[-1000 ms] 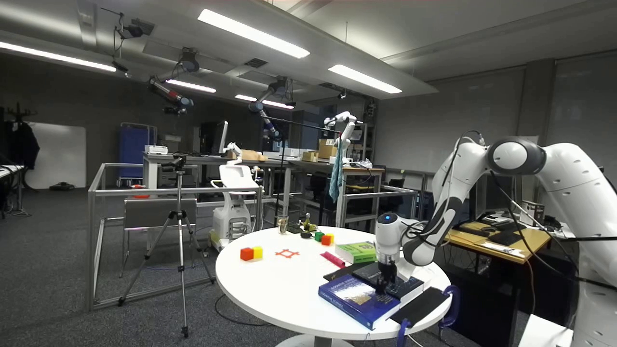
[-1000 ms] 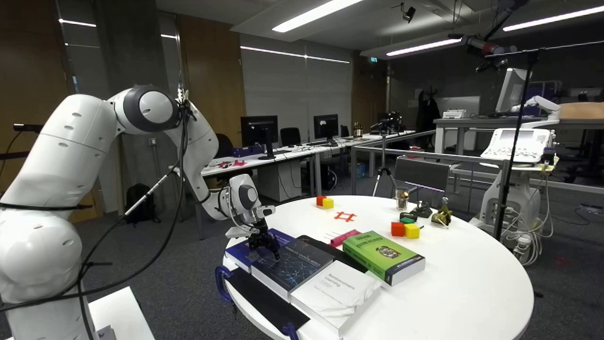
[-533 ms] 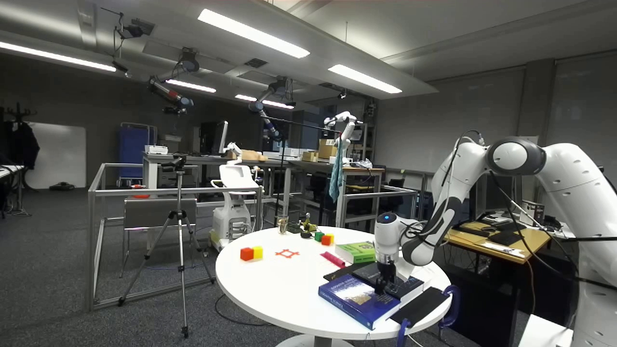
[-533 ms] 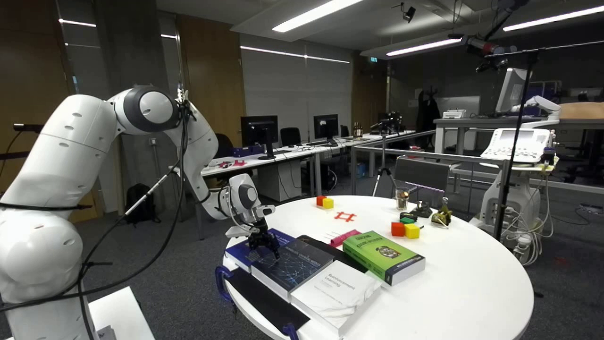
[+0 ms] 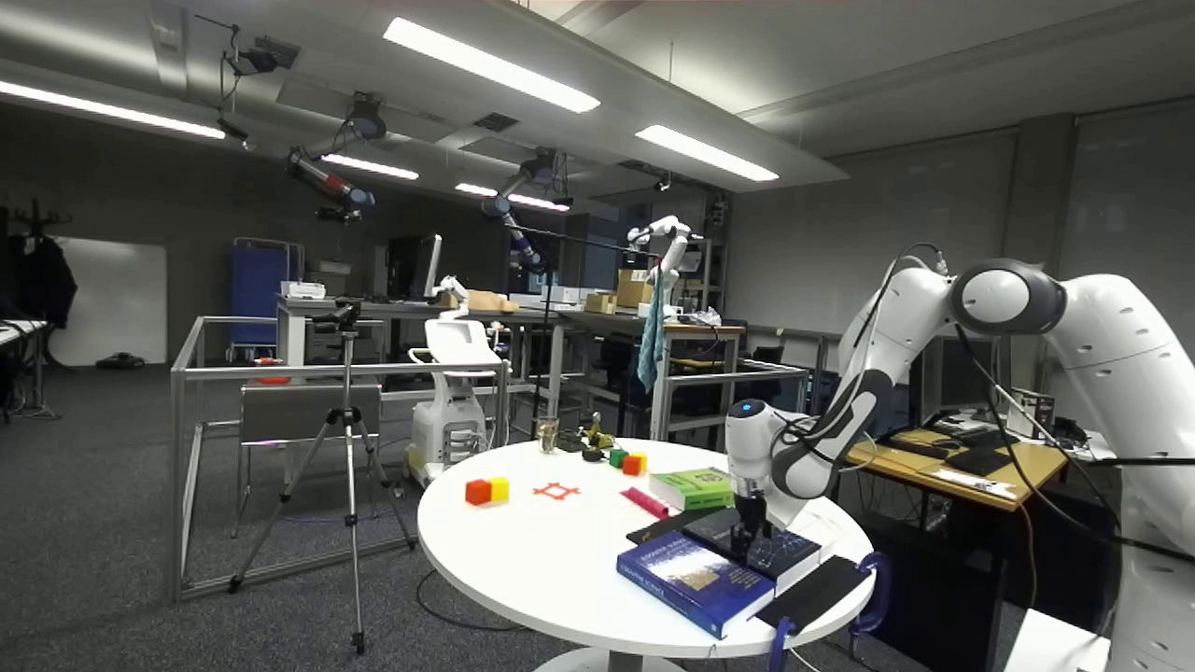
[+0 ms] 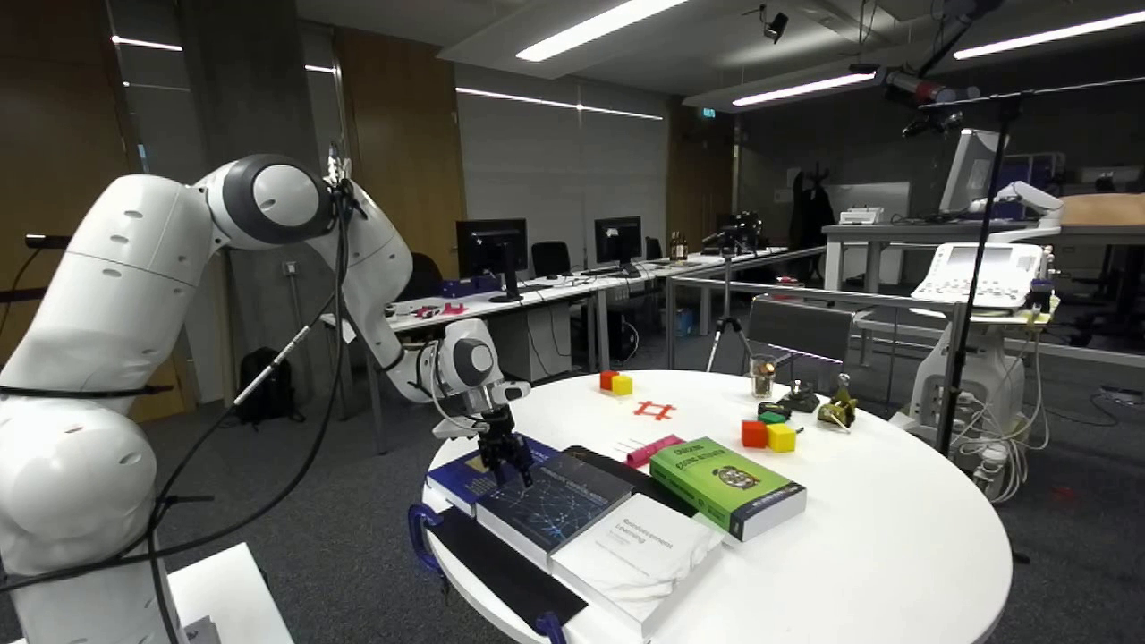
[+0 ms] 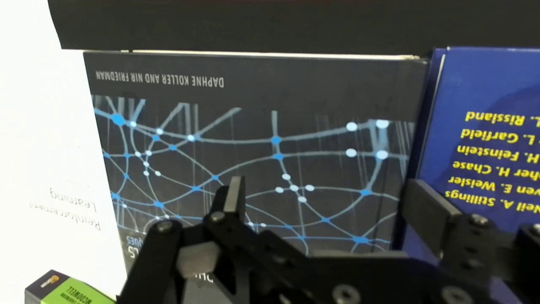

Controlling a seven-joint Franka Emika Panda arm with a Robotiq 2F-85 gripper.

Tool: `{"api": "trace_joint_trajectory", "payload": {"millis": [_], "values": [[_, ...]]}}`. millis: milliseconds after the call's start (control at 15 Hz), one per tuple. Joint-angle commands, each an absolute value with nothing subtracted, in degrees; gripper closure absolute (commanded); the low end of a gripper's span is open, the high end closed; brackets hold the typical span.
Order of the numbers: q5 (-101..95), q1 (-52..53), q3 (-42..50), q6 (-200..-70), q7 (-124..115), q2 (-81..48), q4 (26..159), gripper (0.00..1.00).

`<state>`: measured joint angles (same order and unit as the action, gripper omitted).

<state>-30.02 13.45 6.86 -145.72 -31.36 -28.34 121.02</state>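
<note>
Above dark book (image 7: 265,164), near edge of blue book (image 7: 485,139): released claw (image 7: 325,190), jaws wide, free room between.

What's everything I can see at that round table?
Table: one, white, foreground.
Dark book: one, black, middle of three.
Blue book: one, blue, beside it.
White book: one, white, its other side.
Green book: one, green, near the white.
Cubes: five, red, yellow and green, two clusters.
Lattice: one, red, between clusters.
Slim object: one, pink, by green book.
Glass: one, clear, near the rim.
Small objects: count unclear, dark and olive, near glass.
Mat: one or two, black, flanking the books.
Clamps: two, blue, table edge.
Robot arm: one, white, over the books.
Jaws: one pair, black, open over dark book.
</note>
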Motion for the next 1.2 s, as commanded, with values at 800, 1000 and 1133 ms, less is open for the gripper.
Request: {"api": "trace_joint_trajectory", "payload": {"millis": [800,1000,1133], "values": [[-19.2,11.9,6.6,-140.5,-21.8,-27.3,120.2,0.00],[-19.5,11.6,7.1,-140.7,-21.7,-27.3,119.9,0.00],[-19.6,11.4,7.4,-140.8,-21.6,-27.3,119.6,0.00]]}}
